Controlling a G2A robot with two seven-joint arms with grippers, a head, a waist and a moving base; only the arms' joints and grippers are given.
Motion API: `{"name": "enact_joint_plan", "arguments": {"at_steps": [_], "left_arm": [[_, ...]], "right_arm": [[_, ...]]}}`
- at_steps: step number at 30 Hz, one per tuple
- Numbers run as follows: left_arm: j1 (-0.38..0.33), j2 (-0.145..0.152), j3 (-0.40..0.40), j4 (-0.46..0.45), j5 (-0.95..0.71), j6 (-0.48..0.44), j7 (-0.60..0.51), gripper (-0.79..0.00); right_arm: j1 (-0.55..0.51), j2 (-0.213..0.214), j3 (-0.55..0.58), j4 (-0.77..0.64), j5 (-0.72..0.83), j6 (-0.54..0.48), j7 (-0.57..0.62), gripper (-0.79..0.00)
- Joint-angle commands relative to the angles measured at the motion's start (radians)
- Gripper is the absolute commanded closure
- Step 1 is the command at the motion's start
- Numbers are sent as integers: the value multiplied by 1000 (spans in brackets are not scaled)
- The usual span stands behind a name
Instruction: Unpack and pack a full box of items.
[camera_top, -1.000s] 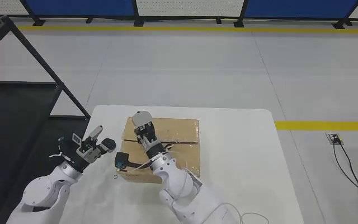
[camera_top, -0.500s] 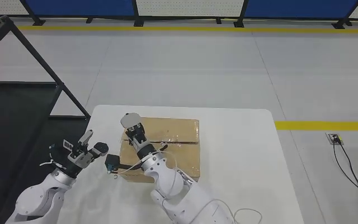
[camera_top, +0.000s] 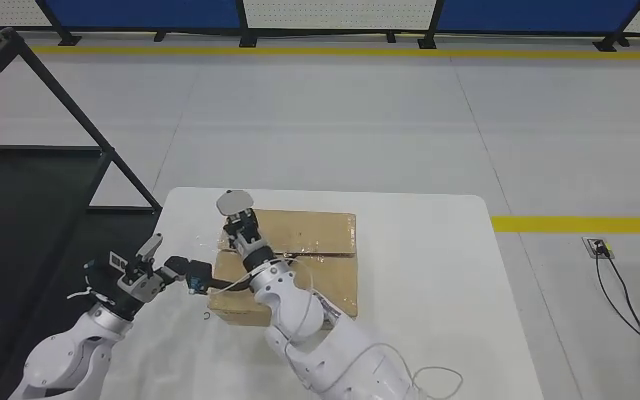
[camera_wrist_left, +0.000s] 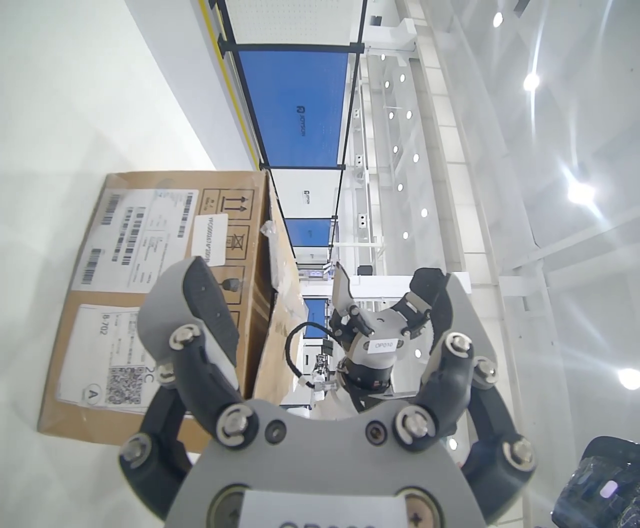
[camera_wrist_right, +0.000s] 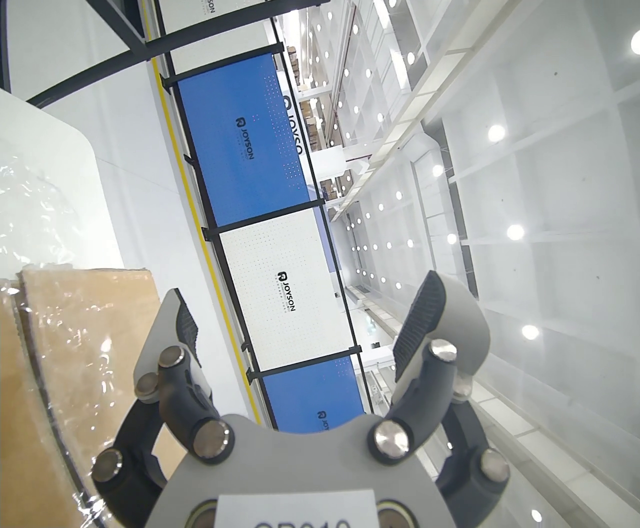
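You have the cardboard box (camera_top: 312, 232) sitting on the left half of the white table (camera_top: 430, 290), close to the table's left edge. Its top flaps lie shut, with a seam running across the lid. In the right wrist view, crinkled clear film (camera_wrist_right: 60, 320) covers the brown top and catches the light. The side of the box that faces your left arm carries white shipping labels (camera_wrist_left: 135, 235) with barcodes, one above the other. Your left gripper (camera_wrist_left: 320, 295) sits off that labelled side, over the left edge of the table. It is aimed at the box but apart from it. Its jaws are spread wide and nothing is between the dark pads (camera_wrist_left: 210, 300). Your right gripper (camera_wrist_right: 305, 305) is up over the far left corner of the box, pointing away from the lid and out toward the far wall. Its two ribbed pads (camera_wrist_right: 415, 325) stand well apart and hold nothing. You can also see it in the left wrist view beyond the top edge of the box, parted in the same way. You cannot tell from these views whether any part of the right arm touches the lid. Behind the table, blue and white partition panels (camera_top: 330, 12) stand along a yellow floor line (camera_top: 300, 50).
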Motion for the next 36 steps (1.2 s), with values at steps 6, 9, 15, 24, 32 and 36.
{"name": "enact_joint_plan", "arguments": {"at_steps": [6, 9, 15, 24, 32, 36], "left_arm": [[8, -4, -18, 5, -11, 3, 1, -785], [11, -5, -29, 8, -18, 6, 8, -785], [12, -6, -50, 24, -16, 17, 6, -785], [5, -4, -53, 26, 46, 72, 3, -785], [5, -4, -53, 26, 46, 72, 3, -785], [2, -6, -59, 9, 39, 69, 44, -785]], "right_arm": [[-93, 23, 92, -211, 110, -69, -98, -785], [-162, 49, 171, -375, 127, -201, -101, -785], [-319, 96, 364, -692, 209, -475, -94, -785], [-359, 101, 533, -858, 526, -688, 64, -785], [-372, 103, 514, -854, 542, -716, 46, -785], [-367, 96, 529, -840, 756, -725, 84, -785]]}}
